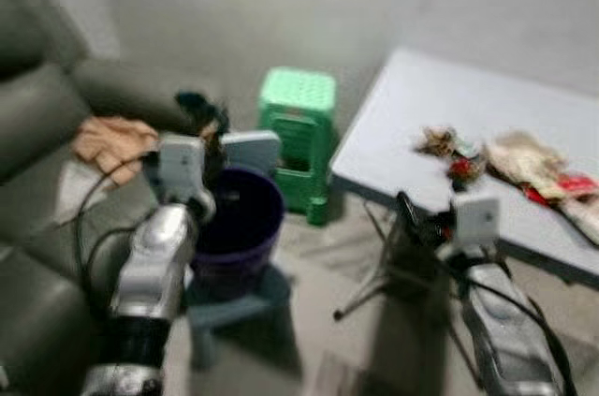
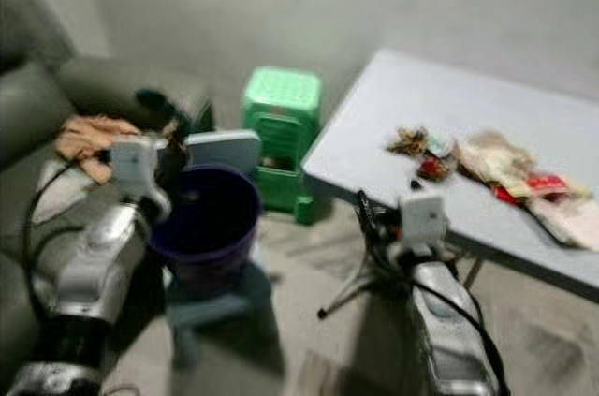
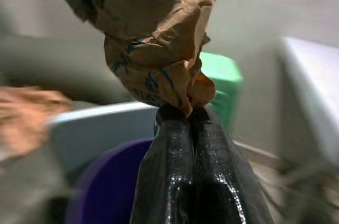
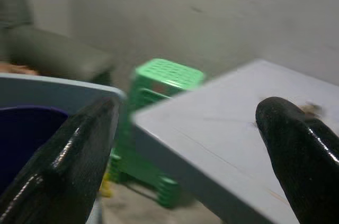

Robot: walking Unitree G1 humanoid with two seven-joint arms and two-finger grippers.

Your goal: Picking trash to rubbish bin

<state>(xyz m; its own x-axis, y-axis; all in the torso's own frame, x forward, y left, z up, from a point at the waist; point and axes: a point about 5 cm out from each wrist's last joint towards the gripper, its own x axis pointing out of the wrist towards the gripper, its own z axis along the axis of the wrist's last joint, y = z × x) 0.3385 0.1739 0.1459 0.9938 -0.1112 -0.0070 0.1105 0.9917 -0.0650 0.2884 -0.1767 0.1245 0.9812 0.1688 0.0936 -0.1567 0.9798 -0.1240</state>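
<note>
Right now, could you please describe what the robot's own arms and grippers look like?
Both arms are silver metal with pale boxy wrist modules and looping black cables. The left gripper and right gripper each have two long, glossy black fingers with rounded tips.

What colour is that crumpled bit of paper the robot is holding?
Brown, with blue printed markings: the crumpled brown paper wrapper pinched by the left end effector, clearest in the left wrist view.

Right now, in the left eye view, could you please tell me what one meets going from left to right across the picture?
Grey sofa → orange cloth → left gripper holding brown paper trash → purple bin → green stool → right gripper → table → trash pile.
</note>
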